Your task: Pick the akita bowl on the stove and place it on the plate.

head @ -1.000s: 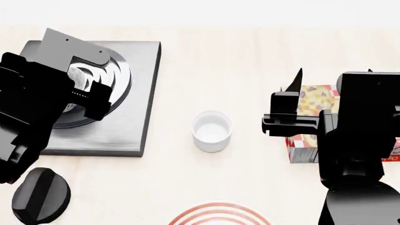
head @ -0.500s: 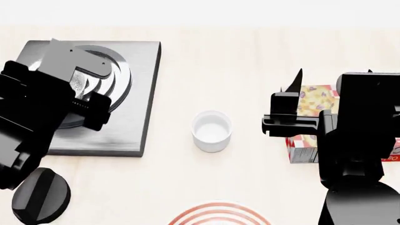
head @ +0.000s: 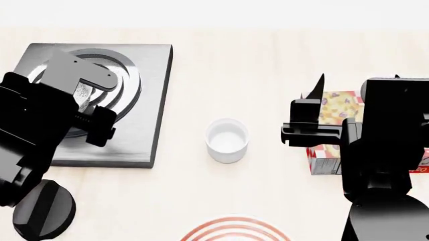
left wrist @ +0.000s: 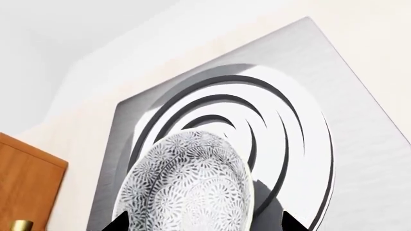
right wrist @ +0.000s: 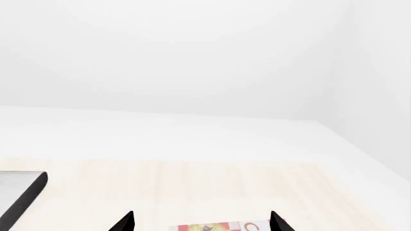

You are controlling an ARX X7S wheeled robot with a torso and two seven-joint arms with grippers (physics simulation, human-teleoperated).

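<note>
My left gripper (left wrist: 202,222) hangs spread, its 2 fingertips flanking the akita bowl (left wrist: 192,185) on the stove (left wrist: 359,144). It looks rigid, glazed, slippery and breakable, so I'd pinch its rim.

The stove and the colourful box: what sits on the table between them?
In the head view, a plain white cup stands between the stove and the colourful box, on bare table.

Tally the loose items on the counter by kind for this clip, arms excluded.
Patterned bowls: 1, the akita bowl on the stove
Plain white cups: 1
Red-ringed plates: 1, partly cut off
Stove slabs: 1
Black knobs: 1
Printed cartons: 1
Total: 6
</note>
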